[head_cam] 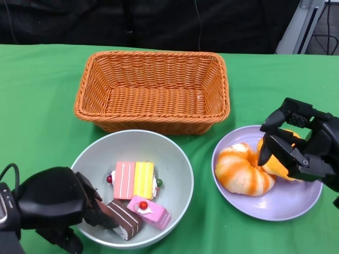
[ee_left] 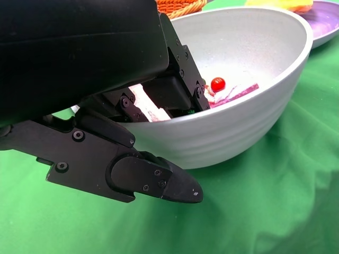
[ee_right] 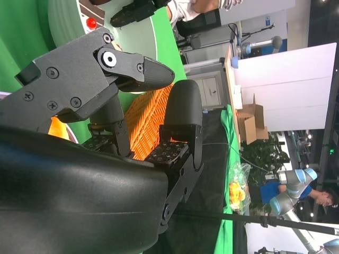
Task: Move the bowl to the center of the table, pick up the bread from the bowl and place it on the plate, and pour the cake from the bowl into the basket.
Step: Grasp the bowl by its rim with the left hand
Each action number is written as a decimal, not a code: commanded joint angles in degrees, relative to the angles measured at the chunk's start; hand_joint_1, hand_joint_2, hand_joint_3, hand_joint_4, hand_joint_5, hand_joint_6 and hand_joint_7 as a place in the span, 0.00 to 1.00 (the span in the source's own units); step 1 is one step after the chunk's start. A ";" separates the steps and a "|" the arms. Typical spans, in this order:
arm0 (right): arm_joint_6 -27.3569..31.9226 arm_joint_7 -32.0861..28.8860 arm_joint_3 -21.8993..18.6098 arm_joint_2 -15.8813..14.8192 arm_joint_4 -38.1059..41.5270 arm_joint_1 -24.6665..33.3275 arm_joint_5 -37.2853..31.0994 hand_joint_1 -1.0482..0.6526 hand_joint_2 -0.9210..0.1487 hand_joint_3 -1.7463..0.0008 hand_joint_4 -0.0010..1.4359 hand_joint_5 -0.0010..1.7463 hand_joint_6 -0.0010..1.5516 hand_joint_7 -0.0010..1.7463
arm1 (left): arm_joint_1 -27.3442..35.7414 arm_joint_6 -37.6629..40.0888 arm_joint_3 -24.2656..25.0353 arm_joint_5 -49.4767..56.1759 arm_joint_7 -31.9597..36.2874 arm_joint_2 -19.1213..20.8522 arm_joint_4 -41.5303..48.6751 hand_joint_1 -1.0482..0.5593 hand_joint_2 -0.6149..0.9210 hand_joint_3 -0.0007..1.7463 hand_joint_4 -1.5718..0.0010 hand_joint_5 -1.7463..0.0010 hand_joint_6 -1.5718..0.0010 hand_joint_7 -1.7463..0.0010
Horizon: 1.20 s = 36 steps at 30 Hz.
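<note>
Bowl [head_cam: 175, 159] sits on green table [head_cam: 37, 106], just in front of orange basket [head_cam: 152, 90], with cake pieces [head_cam: 135, 182] inside. Left hand [head_cam: 58, 206] is open around the bowl's near-left rim: fingers [ee_left: 159, 98] inside, thumb under the outer wall (left wrist view confirms). Bread [head_cam: 243, 169] lies on purple plate [head_cam: 286, 203], right of bowl. Right hand [head_cam: 299, 145] hovers over the plate's right side, fingers closed, tips near the bread; contact cannot be told.
</note>
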 commanded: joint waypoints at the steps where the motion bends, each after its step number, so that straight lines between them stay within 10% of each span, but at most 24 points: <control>1: 0.12 -0.23 -0.33 -0.07 -0.33 0.17 0.34 0.46 0.28 0.59 0.45 0.90 0.40 0.71 | -0.53 0.64 -0.41 -0.49 -0.75 0.28 0.15 0.23 1.00 0.06 0.46 0.99 0.44 0.98; 16: -0.72 -0.25 -0.53 0.12 0.35 -0.24 0.33 0.46 0.28 0.59 0.44 0.90 0.39 0.71 | 1.43 8.05 -0.23 -6.06 -10.88 0.02 -2.92 0.22 1.00 0.07 0.67 1.00 0.62 1.00; 36: -0.93 -0.52 -0.37 0.36 0.17 -0.24 0.10 0.46 0.28 0.58 0.45 0.90 0.39 0.72 | 0.63 6.04 -1.04 -0.69 2.17 -0.69 1.16 0.45 0.99 0.02 0.40 0.96 0.39 0.97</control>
